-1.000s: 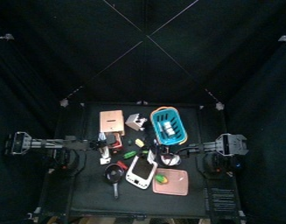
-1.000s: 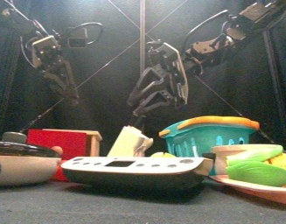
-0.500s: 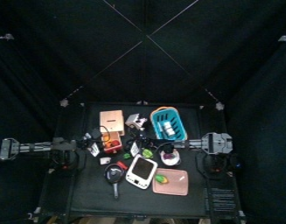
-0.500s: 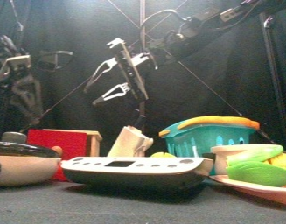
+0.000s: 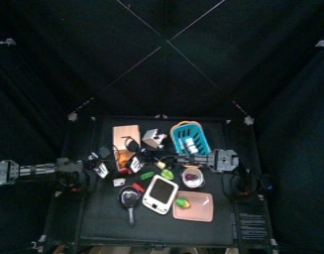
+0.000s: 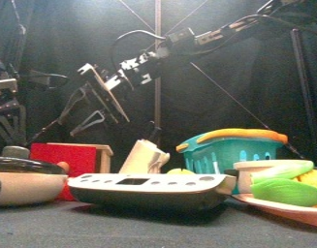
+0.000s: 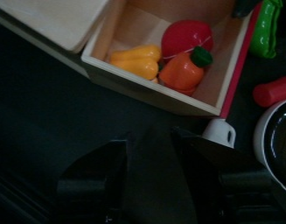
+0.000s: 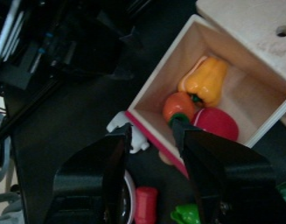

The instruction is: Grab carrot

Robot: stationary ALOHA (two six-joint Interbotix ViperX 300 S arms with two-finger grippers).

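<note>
The carrot [image 7: 180, 73], stubby and orange with a green top, lies in an open wooden box [image 7: 143, 86] between a yellow pepper and a red vegetable. It also shows in the right wrist view [image 8: 177, 106]. My right gripper [image 8: 153, 138] is open and hangs above the box, reaching across from the right [image 5: 126, 156]; the front view shows it high at the left [image 6: 103, 108]. My left gripper [image 7: 151, 140] is open beside the box, on its left [image 5: 101, 167]. Neither gripper touches the carrot.
A blue basket [image 5: 188, 139] stands at the back right and a pale-salmon board [image 5: 126, 135] at the back. A white keypad device [image 5: 158, 193], a black pan [image 5: 130, 198] and a tray of green vegetables [image 5: 193, 205] fill the front.
My right arm has swept left from above the table's middle to above the wooden box. My left arm has drawn back toward the left edge.
</note>
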